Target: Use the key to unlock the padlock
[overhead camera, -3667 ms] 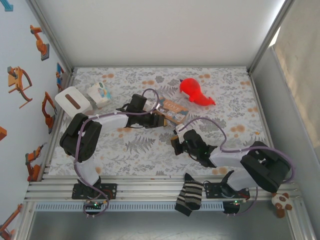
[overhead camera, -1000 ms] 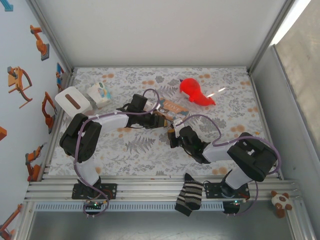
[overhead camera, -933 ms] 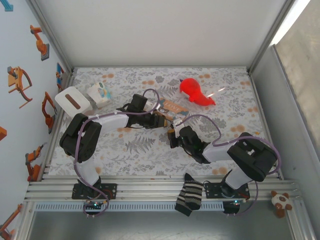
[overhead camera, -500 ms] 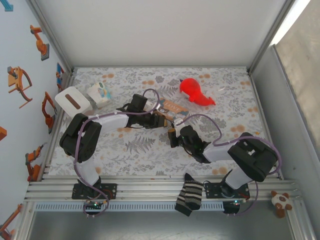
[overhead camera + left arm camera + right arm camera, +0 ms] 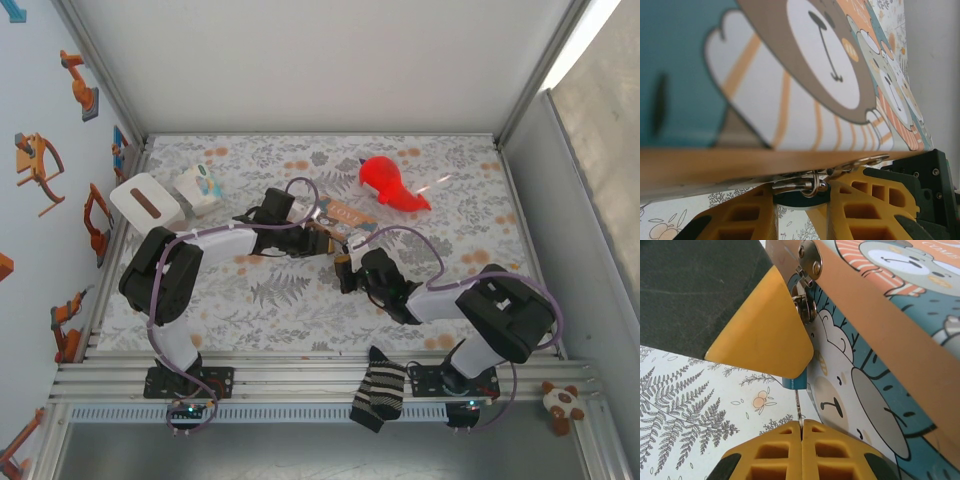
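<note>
1. Right gripper (image 5: 345, 268), pinched shut on the key (image 5: 798, 407), had edged farther across the desk (image 5: 280, 300) until it sat just beside the tin (image 5: 348, 215). The key was likely at or in the padlock (image 5: 792, 384), so turning seemed next.
2. Left gripper (image 5: 322, 238) stayed narrowly clamped on the padlock, which hung at the tin's clasp, mid-desk.
3. Right wrist view showed the thin key running up into the blue lock body. Left wrist view showed the clasp ring (image 5: 805, 186) above it. Overhead gave the arms' meeting.
</note>
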Controlling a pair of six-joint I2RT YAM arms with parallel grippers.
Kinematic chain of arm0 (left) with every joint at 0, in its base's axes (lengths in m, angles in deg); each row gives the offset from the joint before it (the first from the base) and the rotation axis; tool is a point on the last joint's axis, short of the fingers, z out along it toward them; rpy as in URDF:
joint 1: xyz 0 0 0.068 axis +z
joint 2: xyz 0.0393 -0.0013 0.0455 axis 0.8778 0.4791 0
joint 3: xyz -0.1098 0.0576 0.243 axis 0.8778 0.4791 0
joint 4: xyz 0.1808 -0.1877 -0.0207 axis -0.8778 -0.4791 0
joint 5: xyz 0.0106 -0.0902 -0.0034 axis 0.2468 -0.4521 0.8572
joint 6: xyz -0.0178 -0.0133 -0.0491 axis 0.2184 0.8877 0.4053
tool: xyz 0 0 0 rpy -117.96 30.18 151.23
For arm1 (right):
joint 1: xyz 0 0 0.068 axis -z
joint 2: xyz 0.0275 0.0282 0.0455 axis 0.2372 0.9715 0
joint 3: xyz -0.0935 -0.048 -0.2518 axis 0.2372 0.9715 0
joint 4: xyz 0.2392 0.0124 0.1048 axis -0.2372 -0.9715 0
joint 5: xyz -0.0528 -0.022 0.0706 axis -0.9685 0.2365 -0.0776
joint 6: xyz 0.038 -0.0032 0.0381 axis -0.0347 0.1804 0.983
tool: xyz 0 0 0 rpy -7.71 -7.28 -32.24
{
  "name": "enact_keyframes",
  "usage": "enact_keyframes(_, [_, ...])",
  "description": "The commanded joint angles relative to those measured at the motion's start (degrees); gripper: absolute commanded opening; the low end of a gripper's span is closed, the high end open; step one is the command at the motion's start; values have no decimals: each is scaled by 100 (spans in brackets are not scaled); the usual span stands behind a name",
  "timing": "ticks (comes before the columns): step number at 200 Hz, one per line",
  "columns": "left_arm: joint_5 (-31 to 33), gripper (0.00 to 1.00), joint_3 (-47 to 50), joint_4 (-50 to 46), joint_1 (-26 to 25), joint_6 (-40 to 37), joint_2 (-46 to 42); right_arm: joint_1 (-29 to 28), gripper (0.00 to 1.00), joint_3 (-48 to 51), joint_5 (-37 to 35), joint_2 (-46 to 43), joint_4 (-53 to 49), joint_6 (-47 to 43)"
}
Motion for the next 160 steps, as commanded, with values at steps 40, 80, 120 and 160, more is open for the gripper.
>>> enact_keyframes(40, [-244, 19, -133, 79, -52, 21, -313, 39, 0, -75, -19, 130, 979, 19])
enact_keyframes(80, [-259, 19, -91, 42, -54, 20, -333, 128, 0, -230, 269, 301, 1341, -24])
enact_keyframes(120, [-285, 19, -72, 97, -88, 73, -305, 189, 0, -408, 422, 368, 1391, -82])
enact_keyframes(160, [-273, 19, -65, 94, -88, 73, -278, 312, 0, -391, 527, 279, 1511, -18])
